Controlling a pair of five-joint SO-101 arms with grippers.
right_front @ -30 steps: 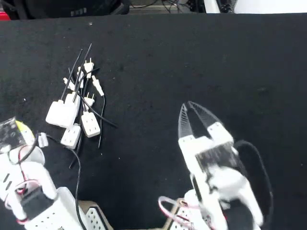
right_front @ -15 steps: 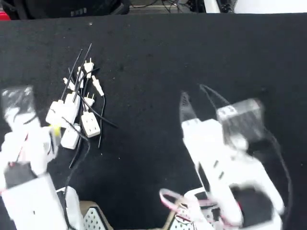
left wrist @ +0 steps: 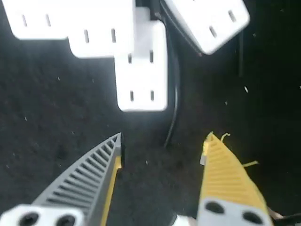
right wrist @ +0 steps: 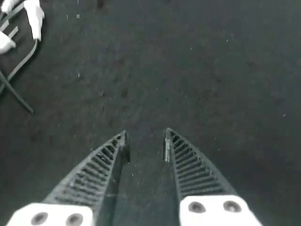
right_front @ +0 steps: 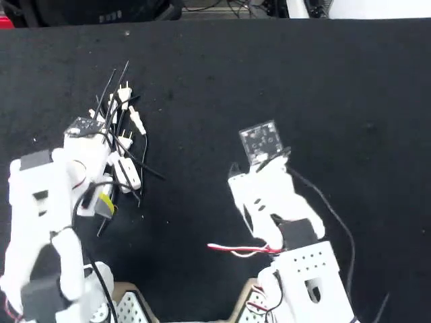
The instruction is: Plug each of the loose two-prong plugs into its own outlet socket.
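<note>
Spread wide just short of the white outlet socket [left wrist: 141,70], the left gripper [left wrist: 163,141] may snag the black cord [left wrist: 175,108] instead.

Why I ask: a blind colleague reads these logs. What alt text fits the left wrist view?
The left tool, grey and yellow, hangs open over a black table, just short of a cluster of white outlet sockets. A black cord runs beside the nearest one.
</note>
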